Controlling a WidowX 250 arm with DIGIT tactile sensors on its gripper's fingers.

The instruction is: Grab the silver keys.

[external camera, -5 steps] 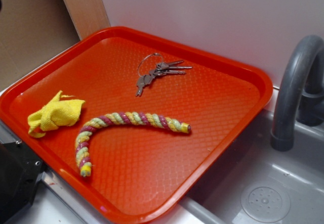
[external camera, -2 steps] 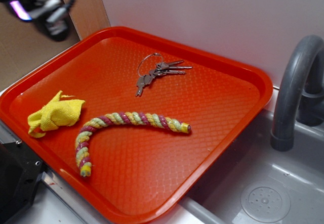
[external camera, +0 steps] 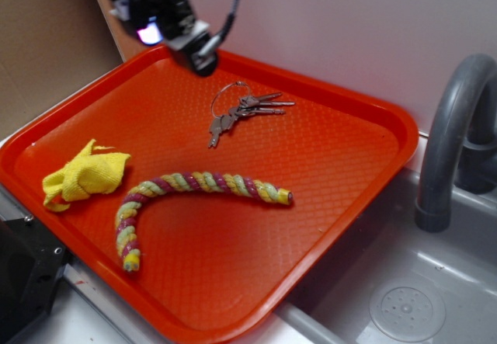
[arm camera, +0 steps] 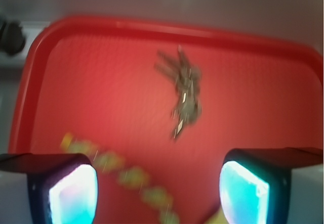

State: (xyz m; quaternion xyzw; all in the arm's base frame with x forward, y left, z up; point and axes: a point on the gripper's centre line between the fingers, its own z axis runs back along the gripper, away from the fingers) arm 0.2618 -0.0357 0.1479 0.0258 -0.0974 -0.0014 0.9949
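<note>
Swinging in from the far-left corner, the claw (external camera: pixel 203 58) now hangs over the far edge of the red tray (external camera: pixel 342 204), nearer the silver keys (external camera: pixel 242 111) than it was a moment ago; nothing on the surface has shifted. Going left to right: a yellow cloth (external camera: pixel 84 175) lies by the tray's left edge, a striped rope (external camera: pixel 194 192) curves across the middle, and the keys rest flat toward the far edge, just right of the claw. A grey faucet (external camera: pixel 454 138) stands past the right edge. The wrist view shows the fingers (arm camera: pixel 66 183) spread wide apart and empty, with the keys (arm camera: pixel 183 95) ahead between them. Approach is under way; aligning, descending and closing all remain to be done.
</note>
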